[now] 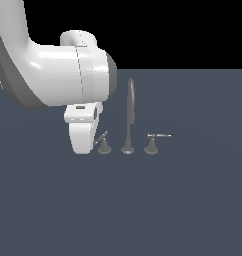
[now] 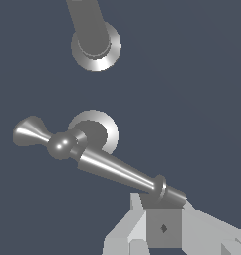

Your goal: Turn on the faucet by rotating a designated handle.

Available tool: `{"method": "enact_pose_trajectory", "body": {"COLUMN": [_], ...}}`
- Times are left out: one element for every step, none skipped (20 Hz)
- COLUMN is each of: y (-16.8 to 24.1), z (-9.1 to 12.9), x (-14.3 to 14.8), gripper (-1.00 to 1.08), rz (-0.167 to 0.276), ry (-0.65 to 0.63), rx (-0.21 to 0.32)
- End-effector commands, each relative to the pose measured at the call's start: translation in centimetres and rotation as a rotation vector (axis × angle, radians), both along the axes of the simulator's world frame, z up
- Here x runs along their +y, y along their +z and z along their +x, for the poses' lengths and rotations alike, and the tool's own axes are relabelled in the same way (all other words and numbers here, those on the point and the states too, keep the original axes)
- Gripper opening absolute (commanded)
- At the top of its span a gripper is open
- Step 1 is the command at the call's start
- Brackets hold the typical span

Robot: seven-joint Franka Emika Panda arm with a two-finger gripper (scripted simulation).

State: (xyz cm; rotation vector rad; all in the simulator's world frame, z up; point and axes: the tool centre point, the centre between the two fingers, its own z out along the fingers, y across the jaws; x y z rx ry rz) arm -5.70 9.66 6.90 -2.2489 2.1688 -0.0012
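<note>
Pincer (image 2: 165,219) at handle (image 2: 100,162) lever tip

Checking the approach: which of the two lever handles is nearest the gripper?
The grey cone-based handle on the exterior view's left, beside the white gripper; its twin stands beyond the arched spout.

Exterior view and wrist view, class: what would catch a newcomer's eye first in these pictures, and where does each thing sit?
The big white arm fills the exterior view's upper left, reaching down to the floor. Beside it stands the small grey faucet: a tall arched spout between two short cone-based handles. In the wrist view the handle nearest the arm looms large, its lever tip at the gripper; how the jaws stand is unclear.
</note>
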Motion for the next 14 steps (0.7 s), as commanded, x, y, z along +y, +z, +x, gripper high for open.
{"method": "enact_pose_trajectory", "body": {"y": [-0.4,-0.4,0.0,0.0,-0.1,-0.1,-0.2,-0.2,-0.2,-0.3,-0.3,-0.4,-0.4,-0.4], "z": [-0.6,-0.6,-0.4,-0.2,-0.1,0.0,0.2,0.3,0.4,0.6,0.7,0.8,0.9,0.9], "x": [-3.2,-3.2,-0.6,-1.2,-1.9,-2.6,-3.3,-4.0,-4.7,-5.4,-6.1,-6.8,-7.5,-7.5], "gripper": [-1.0,-1.0,-1.0,-1.0,-1.0,-1.0,-1.0,-1.0,-1.0,-1.0,-1.0,-1.0,-1.0,-1.0], "rz": [-0.011,-0.011,-0.001,-0.002,-0.003,-0.004,-0.005,-0.006,-0.007,-0.008,-0.009,-0.01,-0.011,-0.011], "ry": [-0.039,-0.039,0.002,-0.002,-0.006,-0.011,-0.015,-0.019,-0.023,-0.027,-0.031,-0.035,-0.039,-0.039], "rx": [0.012,0.012,0.001,0.002,0.004,0.005,0.006,0.007,0.008,0.009,0.01,0.011,0.013,0.013]}}
